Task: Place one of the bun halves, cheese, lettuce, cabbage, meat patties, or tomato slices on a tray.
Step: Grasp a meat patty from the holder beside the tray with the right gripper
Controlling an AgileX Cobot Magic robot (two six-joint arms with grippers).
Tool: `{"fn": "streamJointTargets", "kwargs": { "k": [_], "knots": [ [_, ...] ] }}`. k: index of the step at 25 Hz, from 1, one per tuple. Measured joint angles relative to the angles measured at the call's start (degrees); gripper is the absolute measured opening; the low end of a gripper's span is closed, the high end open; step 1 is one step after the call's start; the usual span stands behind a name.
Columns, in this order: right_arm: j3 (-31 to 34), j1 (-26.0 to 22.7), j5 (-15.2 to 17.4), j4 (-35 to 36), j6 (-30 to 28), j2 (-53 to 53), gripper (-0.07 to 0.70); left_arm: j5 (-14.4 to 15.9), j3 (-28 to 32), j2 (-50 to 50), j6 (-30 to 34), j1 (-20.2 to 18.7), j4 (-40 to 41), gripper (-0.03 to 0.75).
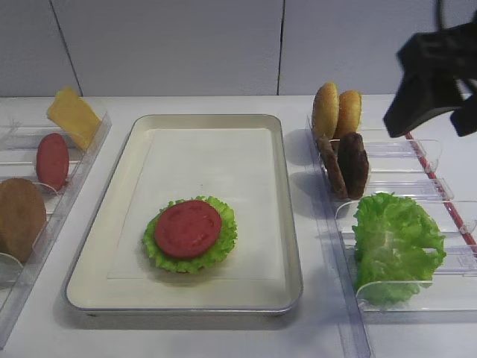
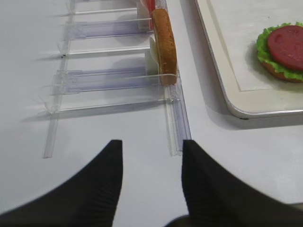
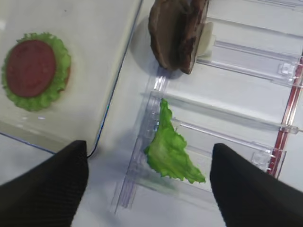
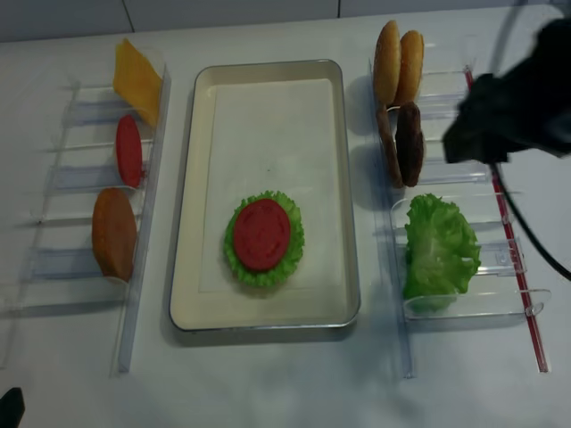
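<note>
Black right gripper (image 3: 149,182) hung with jaws spread wide and empty above the right-hand rack (image 3: 246,118), nearest the upright meat patties (image 3: 177,33) just ahead, edge-on, tray (image 1: 287,224) leftward.

No readable text, no labels, no brands, no numbers (in any view)

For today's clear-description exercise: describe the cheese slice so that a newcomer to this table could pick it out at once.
Start from the big cream tray in the middle, then look to the clear rack along its left side. The cheese leans at that rack's far end, beyond a tomato slice and a bun half. It alone is square, thin and pale yellow.
</note>
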Motion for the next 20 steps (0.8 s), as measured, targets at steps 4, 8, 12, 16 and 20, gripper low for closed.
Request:
{"fn": "streamJointTargets", "kwargs": {
  "k": [4,8,12,16,20],
  "knots": [
    [-7.38,7.54,-0.15,-8.45,8.96,10.76,0.554,0.00,0.00,0.00,0.00,0.00,0.00,0.294],
    [-14.06,10.06,-0.45,-9.79,12.75,19.58,0.554,0.00,0.00,0.00,0.00,0.00,0.00,0.294],
    [-18.72,10.36,-0.55,-9.80,14.00,25.92,0.545,0.00,0.00,0.00,0.00,0.00,0.00,0.294],
    [-21.77,10.36,-0.97,-9.80,14.22,30.40,0.535,0.00,0.00,0.00,0.00,0.00,0.00,0.294],
    [-23.23,10.36,-1.43,-9.80,14.22,33.38,0.535,0.00,0.00,0.00,0.00,0.00,0.00,0.294]
  ]
}}
